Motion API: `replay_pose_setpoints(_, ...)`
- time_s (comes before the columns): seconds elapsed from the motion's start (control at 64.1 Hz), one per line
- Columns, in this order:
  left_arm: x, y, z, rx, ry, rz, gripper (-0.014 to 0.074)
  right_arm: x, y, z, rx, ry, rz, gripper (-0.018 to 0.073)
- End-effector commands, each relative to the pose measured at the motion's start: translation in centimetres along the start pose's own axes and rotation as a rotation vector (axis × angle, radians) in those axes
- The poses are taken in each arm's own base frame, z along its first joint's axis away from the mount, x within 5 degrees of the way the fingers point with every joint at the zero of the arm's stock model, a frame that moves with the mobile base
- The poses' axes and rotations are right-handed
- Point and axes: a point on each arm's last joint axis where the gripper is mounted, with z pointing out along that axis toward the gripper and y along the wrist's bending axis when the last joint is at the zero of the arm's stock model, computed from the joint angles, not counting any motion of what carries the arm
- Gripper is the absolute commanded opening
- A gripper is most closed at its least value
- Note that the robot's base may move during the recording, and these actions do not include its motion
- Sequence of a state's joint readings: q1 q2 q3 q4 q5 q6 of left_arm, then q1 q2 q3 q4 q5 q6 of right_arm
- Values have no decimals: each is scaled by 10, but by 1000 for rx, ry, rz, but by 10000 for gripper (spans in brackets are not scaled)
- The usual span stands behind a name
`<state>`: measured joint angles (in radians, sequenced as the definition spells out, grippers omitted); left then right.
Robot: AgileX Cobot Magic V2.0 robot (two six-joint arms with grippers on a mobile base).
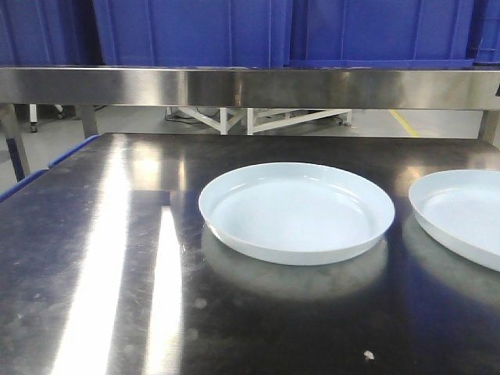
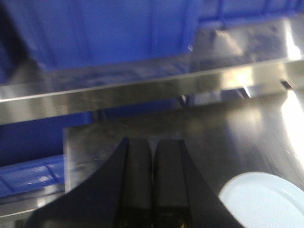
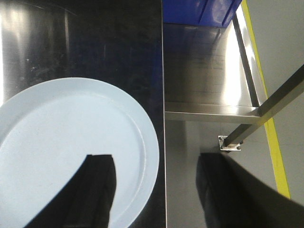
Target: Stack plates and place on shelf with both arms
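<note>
No readable text, label or number anywhere.

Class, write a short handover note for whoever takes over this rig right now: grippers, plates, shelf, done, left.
Left gripper: fingers shut, empty, above the tabletop.
Right gripper: open, one finger over the right plate, the other past the tabletop edge.
Centre plate lies apart, unstacked.
Shelf holds blue crates, no plates seen.
Done: nothing. Left: stack, then shelve with both arms.
</note>
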<state>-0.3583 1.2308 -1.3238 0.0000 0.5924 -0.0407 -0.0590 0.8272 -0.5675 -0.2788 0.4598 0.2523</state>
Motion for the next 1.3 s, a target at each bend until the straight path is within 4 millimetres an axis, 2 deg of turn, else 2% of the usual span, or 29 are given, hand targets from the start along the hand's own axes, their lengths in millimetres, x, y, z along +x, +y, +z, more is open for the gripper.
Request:
replay_pose_setpoints(0.0,-1,16,-41,-55,-190,-44,85,-17,0,-5,-10,-94,-4,482)
replay_pose_setpoints(0.094,24,24,-63,-89,-251,-85,85,-17,1,-5,-14,-94,3,482)
replay_pose_setpoints(0.187,57,26,-77,-109,-282,-89,85,-16,1,-5,-15,-93,5,482)
replay_pose_setpoints(0.281,100,26,-81,-122,-266,-64,85,-16,1,-5,-15,-88,8,482)
replay_pose_setpoints(0.359,127,25,-85,-123,-253,-63,85,-16,1,-5,-17,-89,12,482)
replay_pose_setpoints(0.484,157,24,-86,-123,-231,-65,85,-16,1,-5,-20,-93,16,482)
replay_pose_setpoints(0.562,164,24,-86,-123,-229,-65,85,-16,1,-5,-21,-93,17,482)
replay_pose_setpoints(0.718,165,24,-86,-121,-223,-73,85,-16,2,-5,-24,-91,25,481)
replay_pose_setpoints(0.796,166,24,-86,-121,-220,-74,85,-16,2,-5,-29,-90,34,440)
replay_pose_setpoints(0.905,166,24,-86,-121,-220,-74,85,-15,2,-5,-32,-77,47,252)
replay_pose_setpoints(0.983,166,24,-86,-121,-220,-74,85,-13,2,-5,-26,-52,46,21)
replay_pose_setpoints(0.999,166,24,-86,-121,-220,-74,85,-12,2,-5,-25,-48,46,1)
replay_pose_setpoints(1.061,166,24,-86,-121,-220,-74,85,-11,2,-5,-26,-47,46,57)
replay_pose_setpoints(1.279,166,24,-86,-121,-220,-74,85,-10,3,-4,-36,-41,67,51)
